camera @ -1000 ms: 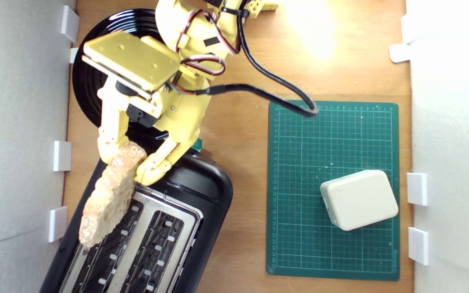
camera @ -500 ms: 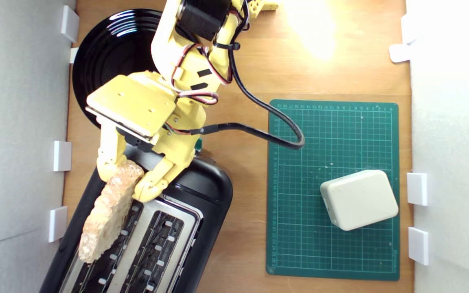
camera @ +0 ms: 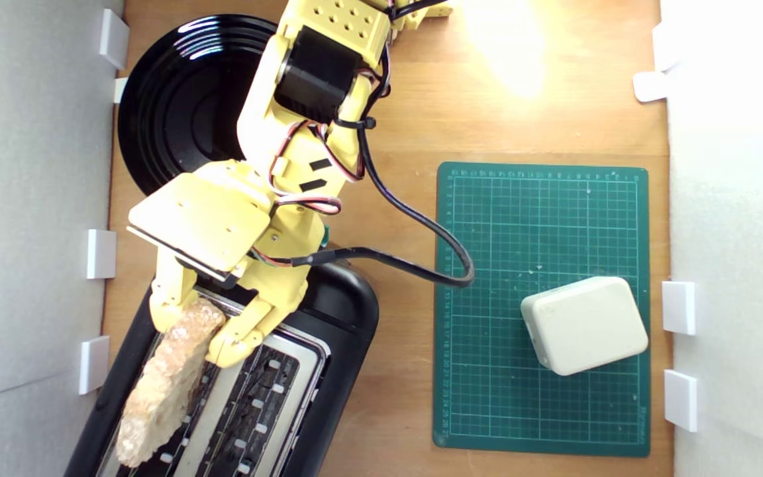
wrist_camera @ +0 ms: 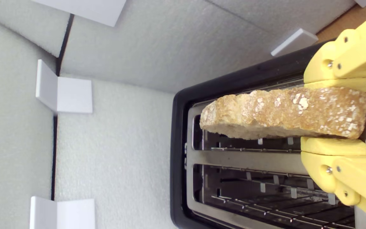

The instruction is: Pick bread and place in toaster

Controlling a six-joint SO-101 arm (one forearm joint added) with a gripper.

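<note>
Bread (camera: 163, 384), clenched edge-on between the yellow jaws and jutting beyond their tips, now hangs over one slot of the toaster (camera: 328, 318), having travelled along it in the past second, with only lowering apparently left.

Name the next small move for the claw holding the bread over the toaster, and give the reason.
Probably a short, straight descent. The claw grips the bread by one end, crust up, lengthwise over the toaster's slot nearer the foam wall. The slice appears to be above the slot rather than in it, so lowering should come before releasing.
</note>
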